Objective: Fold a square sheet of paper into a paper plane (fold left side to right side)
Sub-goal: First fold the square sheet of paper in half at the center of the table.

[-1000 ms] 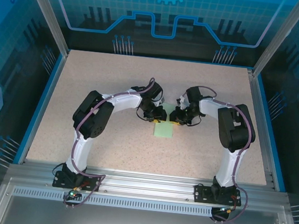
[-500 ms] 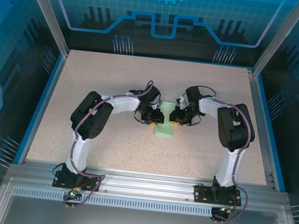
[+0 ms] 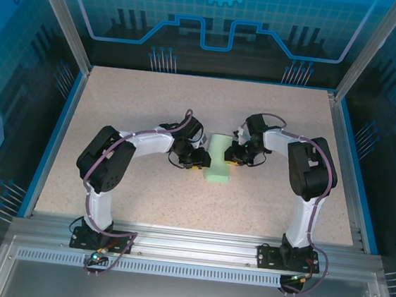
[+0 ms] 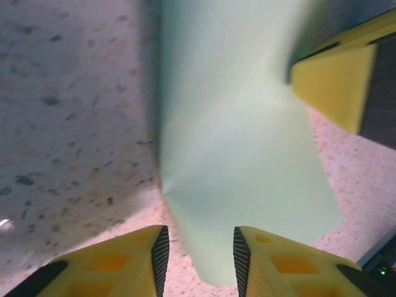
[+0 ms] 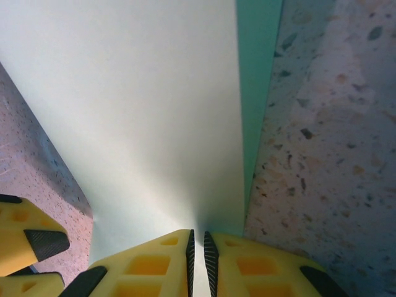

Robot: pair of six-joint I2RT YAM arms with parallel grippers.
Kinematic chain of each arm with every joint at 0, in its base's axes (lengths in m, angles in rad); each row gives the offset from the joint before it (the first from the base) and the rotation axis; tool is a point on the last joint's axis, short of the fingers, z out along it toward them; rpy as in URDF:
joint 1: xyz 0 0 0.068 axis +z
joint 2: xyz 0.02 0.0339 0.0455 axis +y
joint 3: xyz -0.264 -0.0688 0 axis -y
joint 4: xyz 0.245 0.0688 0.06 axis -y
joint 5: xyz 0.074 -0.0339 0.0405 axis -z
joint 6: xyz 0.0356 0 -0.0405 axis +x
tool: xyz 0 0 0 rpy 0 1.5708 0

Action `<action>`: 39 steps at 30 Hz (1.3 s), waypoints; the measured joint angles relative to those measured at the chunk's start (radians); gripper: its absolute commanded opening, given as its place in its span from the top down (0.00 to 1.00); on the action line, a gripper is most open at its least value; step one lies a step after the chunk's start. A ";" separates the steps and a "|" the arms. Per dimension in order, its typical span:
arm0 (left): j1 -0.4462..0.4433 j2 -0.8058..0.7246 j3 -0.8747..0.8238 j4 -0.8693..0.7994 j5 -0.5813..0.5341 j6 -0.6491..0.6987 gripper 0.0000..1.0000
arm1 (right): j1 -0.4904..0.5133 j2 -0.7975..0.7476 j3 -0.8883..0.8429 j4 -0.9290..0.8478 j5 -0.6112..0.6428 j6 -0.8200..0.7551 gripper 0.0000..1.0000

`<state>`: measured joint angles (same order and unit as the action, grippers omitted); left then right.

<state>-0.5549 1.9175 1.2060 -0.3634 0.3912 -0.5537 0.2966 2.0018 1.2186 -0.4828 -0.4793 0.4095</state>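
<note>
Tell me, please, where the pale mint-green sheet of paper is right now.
In the top view the pale mint-green sheet of paper lies centrally on the speckled table, between the left gripper and the right gripper.

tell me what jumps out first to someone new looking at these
The pale mint-green paper lies mid-table on the speckled table, with both arms curled in on it. The right gripper pinches its right edge, jaws nearly shut. The left gripper straddles the opposite edge with jaws apart.
</note>
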 measured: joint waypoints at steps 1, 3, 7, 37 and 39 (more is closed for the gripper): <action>-0.002 0.000 0.000 0.007 0.001 -0.002 0.65 | 0.000 0.000 0.000 0.000 0.000 0.000 0.83; -0.005 0.000 0.000 0.015 0.006 -0.007 0.66 | 0.000 0.000 0.000 0.000 0.000 0.000 0.83; -0.010 0.020 0.010 0.041 0.027 -0.024 0.66 | 0.002 0.000 0.001 -0.002 0.003 0.000 0.83; -0.117 -0.103 -0.278 0.254 0.052 -0.040 0.62 | 0.013 0.003 0.016 -0.025 0.026 -0.004 0.83; -0.124 -0.113 -0.287 0.252 0.051 -0.050 0.62 | 0.013 0.005 0.019 -0.027 0.026 -0.004 0.83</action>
<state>-0.6792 1.8042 0.9192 -0.1112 0.4427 -0.6037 0.3096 2.0071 1.2377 -0.5098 -0.4534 0.4057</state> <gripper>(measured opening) 0.376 0.172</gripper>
